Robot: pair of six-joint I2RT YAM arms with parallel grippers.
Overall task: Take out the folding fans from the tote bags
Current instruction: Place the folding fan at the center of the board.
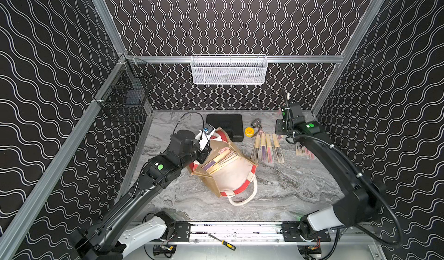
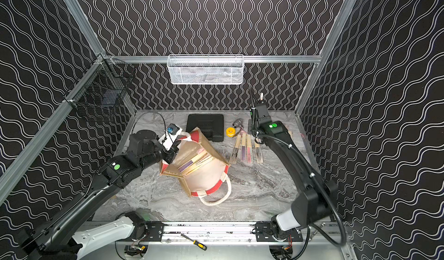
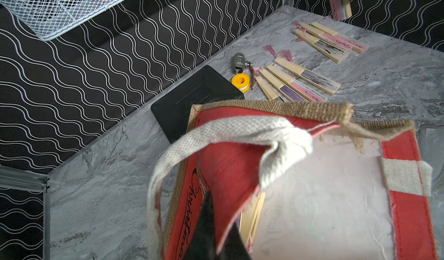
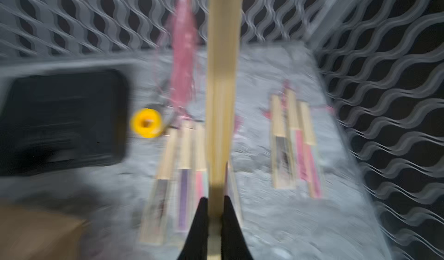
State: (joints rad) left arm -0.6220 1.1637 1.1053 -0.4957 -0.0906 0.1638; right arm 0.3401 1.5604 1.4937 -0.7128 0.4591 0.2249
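Meanwhile, left gripper (image 3: 217, 213) pinches the tote bag (image 1: 230, 177) by its red wall; right gripper (image 4: 214, 203) clamps one folding fan (image 4: 222, 78).
Stacked fans (image 1: 219, 161) lie inside the bag; loose fans (image 1: 265, 148) lie beside it, apart.

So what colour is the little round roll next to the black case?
The roll is bright yellow; the left wrist view shows it best.
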